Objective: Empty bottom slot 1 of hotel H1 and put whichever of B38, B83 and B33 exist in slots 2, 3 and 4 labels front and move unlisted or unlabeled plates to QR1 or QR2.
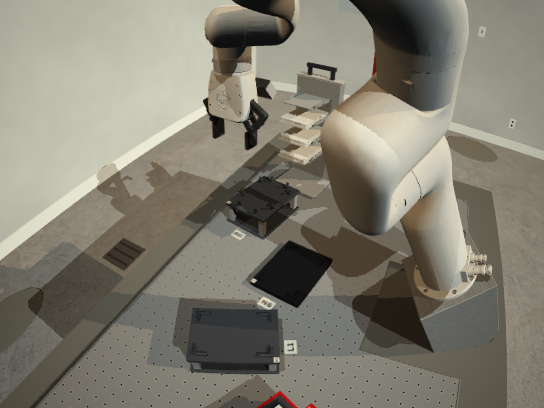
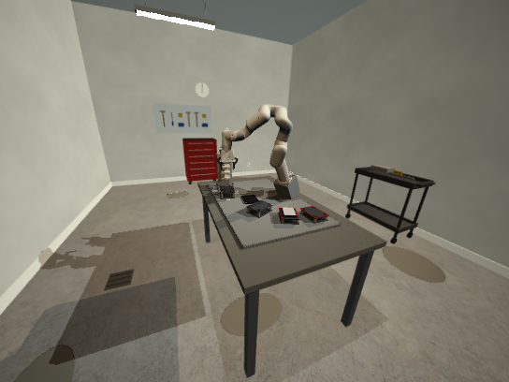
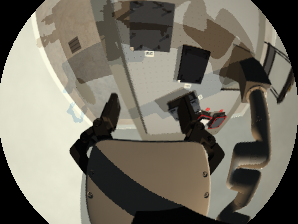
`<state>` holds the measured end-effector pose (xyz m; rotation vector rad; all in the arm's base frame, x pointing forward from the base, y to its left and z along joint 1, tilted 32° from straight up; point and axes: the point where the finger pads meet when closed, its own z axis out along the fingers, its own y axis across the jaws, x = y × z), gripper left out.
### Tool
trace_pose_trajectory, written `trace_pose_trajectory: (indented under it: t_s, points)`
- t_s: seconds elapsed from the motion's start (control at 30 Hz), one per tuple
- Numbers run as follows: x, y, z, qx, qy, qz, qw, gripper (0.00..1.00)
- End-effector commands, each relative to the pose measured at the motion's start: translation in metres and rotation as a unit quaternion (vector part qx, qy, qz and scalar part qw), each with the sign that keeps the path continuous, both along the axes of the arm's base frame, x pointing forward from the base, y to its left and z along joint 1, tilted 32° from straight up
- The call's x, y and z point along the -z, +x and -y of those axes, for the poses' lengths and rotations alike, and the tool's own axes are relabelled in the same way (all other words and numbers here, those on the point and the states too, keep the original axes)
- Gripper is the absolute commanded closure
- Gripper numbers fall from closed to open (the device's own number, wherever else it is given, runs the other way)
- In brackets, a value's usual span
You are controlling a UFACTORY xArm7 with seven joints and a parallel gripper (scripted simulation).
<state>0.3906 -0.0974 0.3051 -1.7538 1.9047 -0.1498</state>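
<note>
The plate hotel H1 (image 1: 306,125) stands at the far end of the deck, with a black handle on top. Three pale plates lie in its lower shelves (image 1: 301,152), (image 1: 300,135), (image 1: 304,118); the top shelf (image 1: 307,100) looks bare and grey. I cannot read any ID labels from here. My gripper (image 1: 235,131) hangs in the air in front and to the left of the hotel, open and empty; it also shows in the wrist view (image 3: 148,119). The landing nest L1 (image 1: 234,340) is a dark grey block near the front with nothing on it that I can make out.
The raised regrip nest (image 1: 262,205) stands between the hotel and the flat black N6 nest (image 1: 291,272). Two red-rimmed quarantine nests sit further along the table: one (image 2: 289,213) carries a white plate, the other (image 2: 314,213) looks free. The arm's base (image 1: 440,280) is at the right.
</note>
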Motion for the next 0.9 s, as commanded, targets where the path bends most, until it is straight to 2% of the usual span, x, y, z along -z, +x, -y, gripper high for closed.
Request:
trace_pose_trajectory:
  t_s: [0.0, 0.87]
  points:
    - [-0.002, 0.000, 0.001, 0.001, -0.001, 0.002, 1.000, 0.00]
    - [0.031, 0.018, -0.009, 0.001, -0.001, 0.002, 1.000, 0.00]
